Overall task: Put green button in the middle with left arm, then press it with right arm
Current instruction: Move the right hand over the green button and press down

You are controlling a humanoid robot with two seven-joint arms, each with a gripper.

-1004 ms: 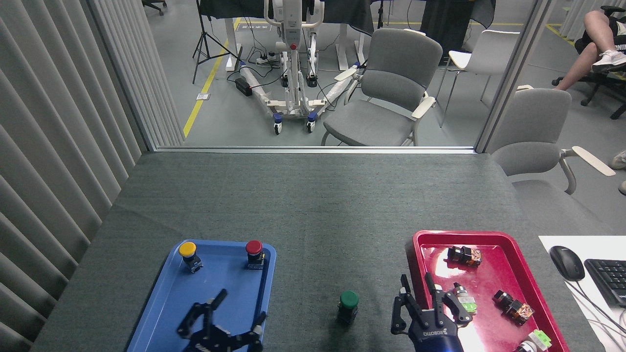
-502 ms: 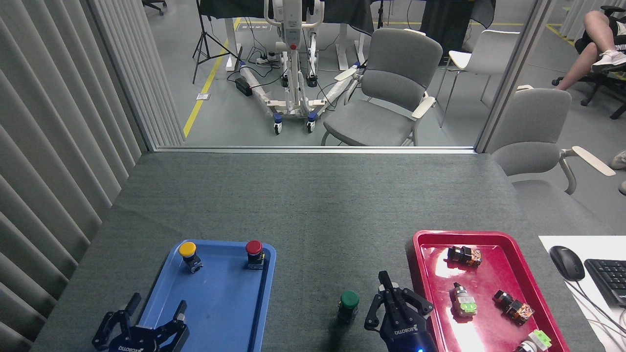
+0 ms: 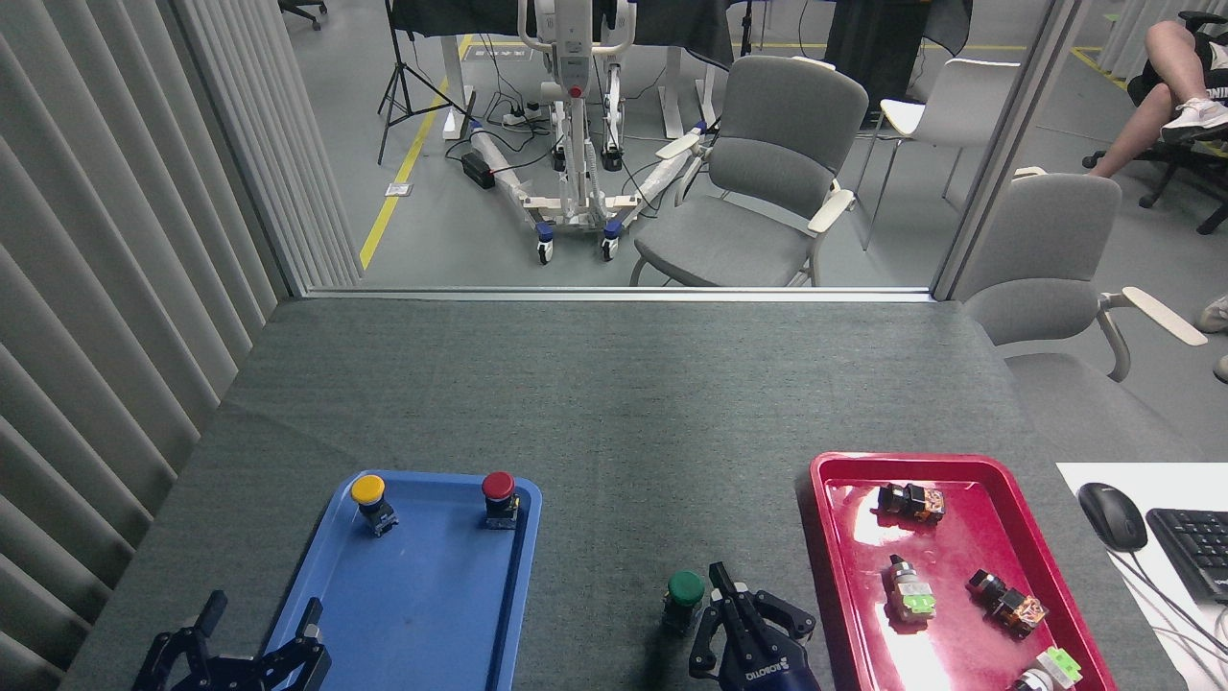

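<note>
Two black linked-finger grippers show at the bottom edge of your head view. Your left gripper [image 3: 257, 624] sits at the lower left, over the near left edge of the blue plastic tray [image 3: 422, 605], and its two fingers [image 3: 312, 624] stand spread apart with nothing between them. Your right gripper [image 3: 743, 605], marked ROBOTIQ, sits at bottom centre; its fingertips are drawn together into a closed point and it grasps nothing.

The small green button [image 3: 684, 600], with its round dark-green cap and stubby dark body, stands upright on the bare dark grey woven cloth of the tabletop [image 3: 614, 403], between the blue tray and the red plastic tray [image 3: 825, 537]. It is just to the left of your right gripper's closed tip; whether the tip touches the button you cannot tell from this angle.

On the blue tray, a yellow-capped button [image 3: 369, 501] and a red-capped button [image 3: 499, 497] stand upright near the far rim, well apart from each other. The red tray holds several small switch parts [image 3: 911, 499], scattered and lying on their sides.

At the right edge of the table lie a black computer mouse [image 3: 1111, 513] and part of a black keyboard [image 3: 1194, 547] on a white surface. Beyond the table stand grey office chairs [image 3: 767, 173], and a seated person's leg [image 3: 1166, 77] shows at the upper right.
</note>
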